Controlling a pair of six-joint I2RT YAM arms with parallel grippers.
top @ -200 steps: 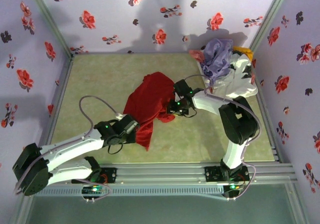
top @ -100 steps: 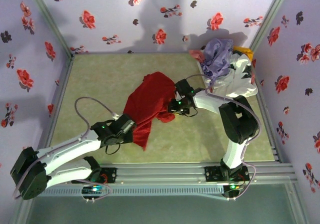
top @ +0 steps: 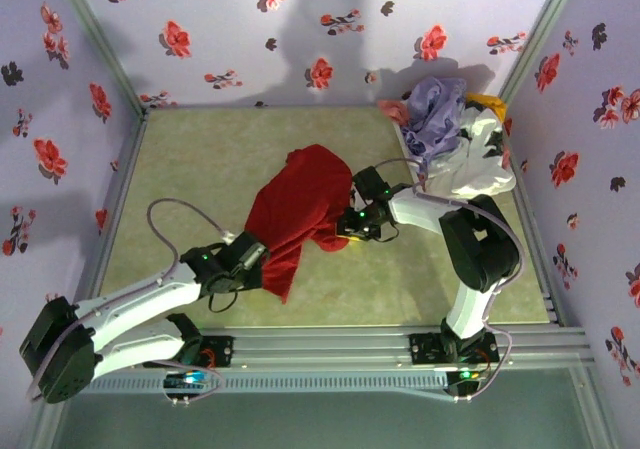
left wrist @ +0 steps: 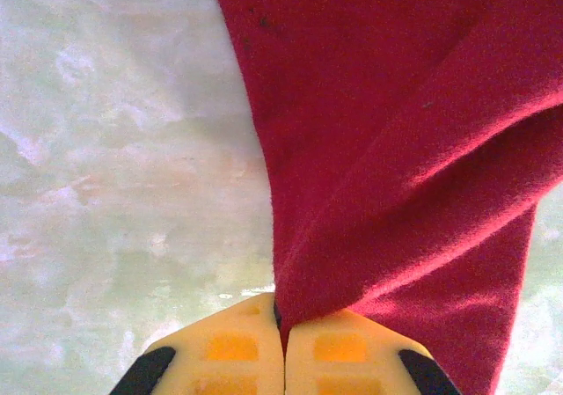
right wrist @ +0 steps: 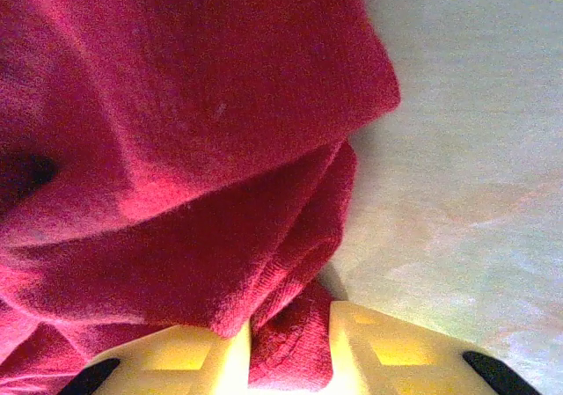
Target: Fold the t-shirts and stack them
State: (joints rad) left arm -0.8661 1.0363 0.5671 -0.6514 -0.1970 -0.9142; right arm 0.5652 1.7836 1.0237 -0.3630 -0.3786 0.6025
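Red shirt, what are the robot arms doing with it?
Only the left one holds the red shirt. The left gripper is shut on its near end; the right gripper is closing on a bunched fold on its right side. It lies crumpled on the table, not folded yet. A purple shirt waits in the far corner.

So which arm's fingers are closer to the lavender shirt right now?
Right. The right fingers, closing on the right edge of the red shirt, sit near-left of the lavender shirt; the left fingers pinch the red shirt at its near end, farther off.
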